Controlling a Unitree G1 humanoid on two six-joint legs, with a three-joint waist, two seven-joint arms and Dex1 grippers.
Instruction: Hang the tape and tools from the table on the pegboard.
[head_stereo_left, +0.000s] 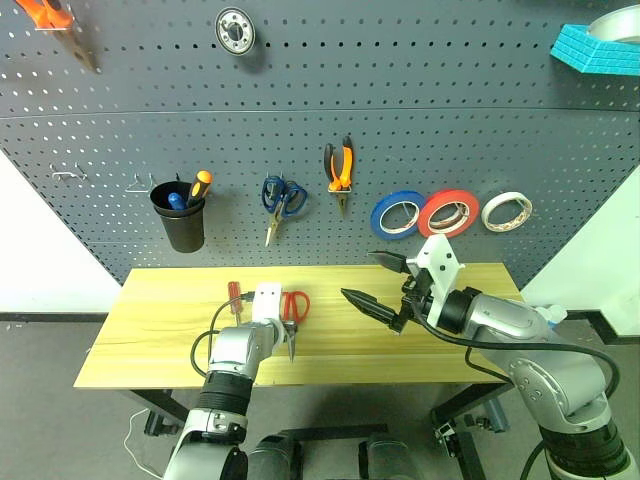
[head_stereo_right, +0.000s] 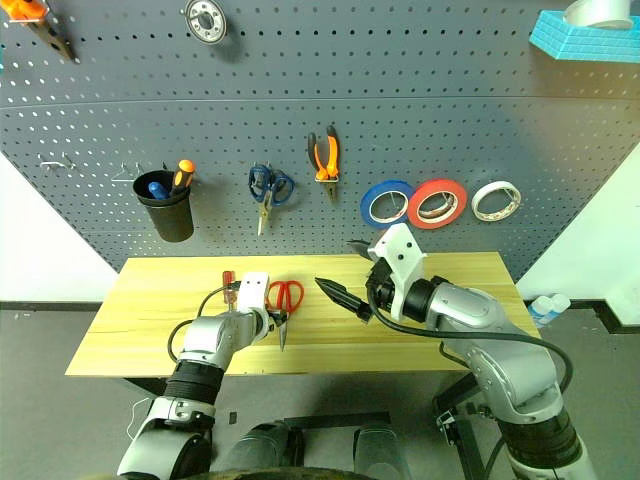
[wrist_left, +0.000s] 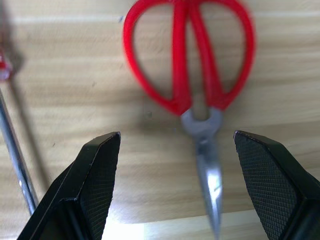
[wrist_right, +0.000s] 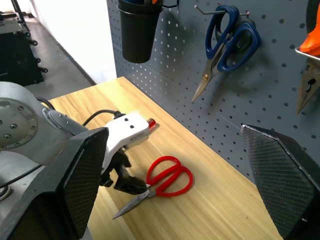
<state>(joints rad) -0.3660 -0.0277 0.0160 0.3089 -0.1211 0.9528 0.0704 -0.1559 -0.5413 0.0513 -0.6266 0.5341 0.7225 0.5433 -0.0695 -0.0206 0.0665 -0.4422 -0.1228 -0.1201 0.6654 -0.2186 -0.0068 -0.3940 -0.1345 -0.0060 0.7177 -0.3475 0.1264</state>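
A: Where are the red-handled scissors (head_stereo_left: 294, 310)?
B: Flat on the desk (head_stereo_left: 150, 330), lower centre-left of the head view, blades toward the near edge, screwdriver (head_stereo_left: 234, 298) just left.
A: And the left gripper (wrist_left: 175, 187)?
B: Wide apart over the blades, holding nothing.
A: The right gripper (head_stereo_left: 375, 285)?
B: Centre frame above the desk, spread wide, empty.
A: The rest?
B: Red tape (head_stereo_left: 447, 212) and orange pliers (head_stereo_left: 339, 170) hang on the pegboard (head_stereo_left: 400, 130), mid-frame.
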